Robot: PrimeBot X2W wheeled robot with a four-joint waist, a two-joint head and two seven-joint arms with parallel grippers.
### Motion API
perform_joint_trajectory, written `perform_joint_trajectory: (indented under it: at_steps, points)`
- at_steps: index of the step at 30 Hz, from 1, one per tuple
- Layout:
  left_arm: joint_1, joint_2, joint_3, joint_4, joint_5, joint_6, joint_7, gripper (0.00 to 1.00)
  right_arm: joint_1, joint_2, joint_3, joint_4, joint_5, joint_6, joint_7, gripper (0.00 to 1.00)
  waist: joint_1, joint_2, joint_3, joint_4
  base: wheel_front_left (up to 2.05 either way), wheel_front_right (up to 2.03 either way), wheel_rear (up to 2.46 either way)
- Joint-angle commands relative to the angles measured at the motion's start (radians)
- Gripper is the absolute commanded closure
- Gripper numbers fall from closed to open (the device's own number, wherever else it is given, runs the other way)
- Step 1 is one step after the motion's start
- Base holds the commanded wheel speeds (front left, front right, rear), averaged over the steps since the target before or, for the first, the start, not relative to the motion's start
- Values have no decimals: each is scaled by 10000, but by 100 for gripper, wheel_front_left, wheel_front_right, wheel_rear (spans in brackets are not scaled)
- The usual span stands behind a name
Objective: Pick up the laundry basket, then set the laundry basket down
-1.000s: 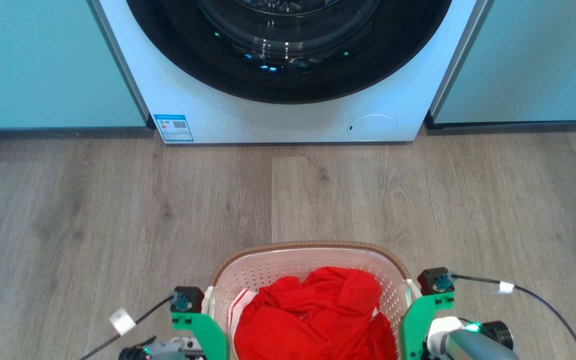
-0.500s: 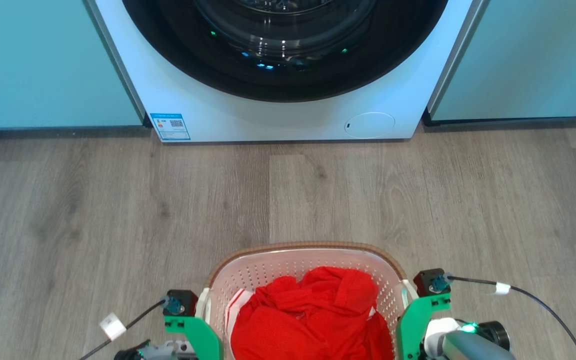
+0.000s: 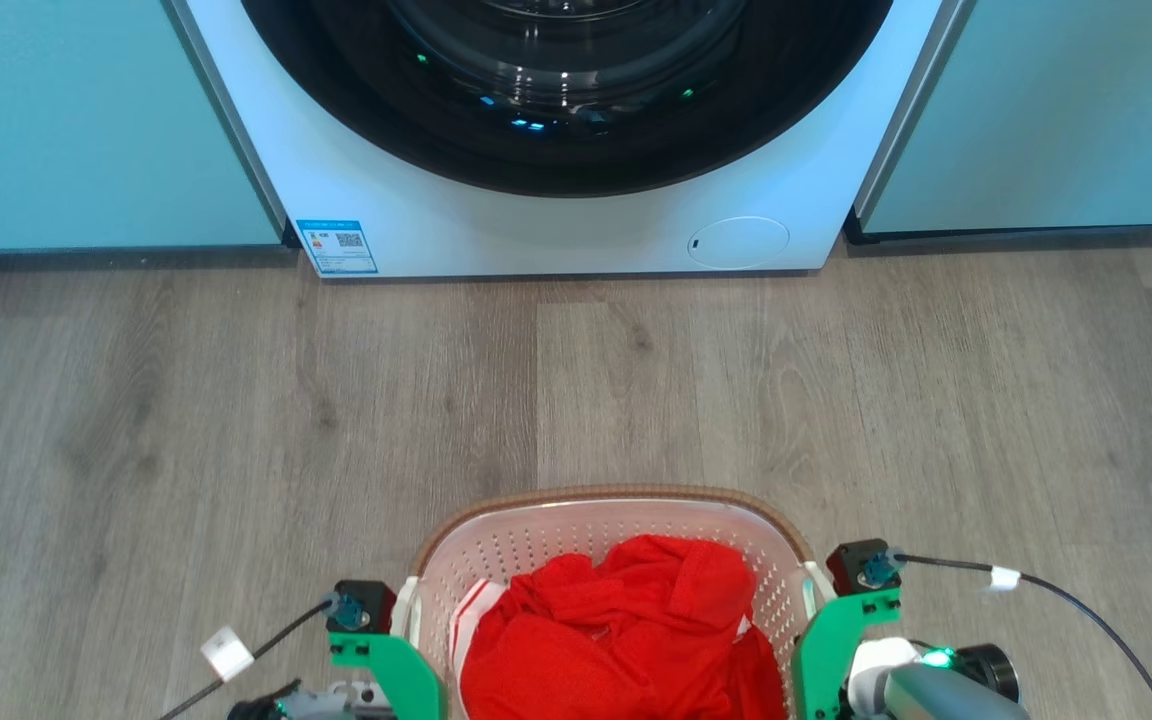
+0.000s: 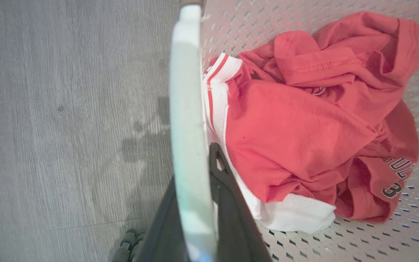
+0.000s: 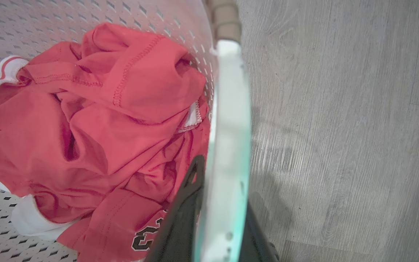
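Note:
The laundry basket (image 3: 616, 496) is white and perforated with a brown woven rim, and sits low in the middle of the head view with red and white clothes (image 3: 616, 640) inside. My left gripper (image 4: 195, 171) is shut on the basket's left white handle (image 4: 187, 91), one dark finger on each side. My right gripper (image 5: 224, 182) is shut the same way on the right white handle (image 5: 231, 109). In the head view the green wrist brackets flank the basket on both sides. Whether the basket's bottom touches the floor is hidden.
A white front-loading washing machine (image 3: 556, 230) with a dark round door stands ahead, between teal cabinet fronts (image 3: 86, 120). Grey wood-plank floor (image 3: 586, 380) stretches between it and the basket. Black cables (image 3: 1056, 590) trail from both wrists.
The whole head picture has shifted slightly, with the washing machine sliding a little left and up in it. Both grippers keep their hold on the basket handles.

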Motion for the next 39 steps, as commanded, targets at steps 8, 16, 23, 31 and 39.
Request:
perform_joint_trajectory:
  at_steps: [8, 16, 23, 31, 39]
  points:
    - [-522, 272, -23, 110, -80, 192, -65, 100, -308, -97, 347, 69, 155, 23, -184, 100, 0, 0, 65, -12, 0, 0, 0]
    - [-669, 268, -144, -65, -232, 287, 46, 100, -420, -97, 494, 101, 281, 23, -239, 100, 0, 0, 241, -48, 0, 0, 0]
    - [-1151, 267, -206, -141, -324, 409, -65, 100, -937, -97, 580, 110, 321, 23, -397, 100, 0, 0, 921, -123, 0, 0, 0]
    - [-2341, 266, -227, -112, -298, 591, -311, 100, -2145, -97, 656, 155, 152, 23, -618, 100, 0, 0, 2335, -209, 0, 0, 0]
    - [-3654, 266, -236, -213, -249, 901, -489, 100, -3453, -97, 539, 226, -14, 23, -853, 100, 0, 0, 3905, -224, 0, 0, 0]
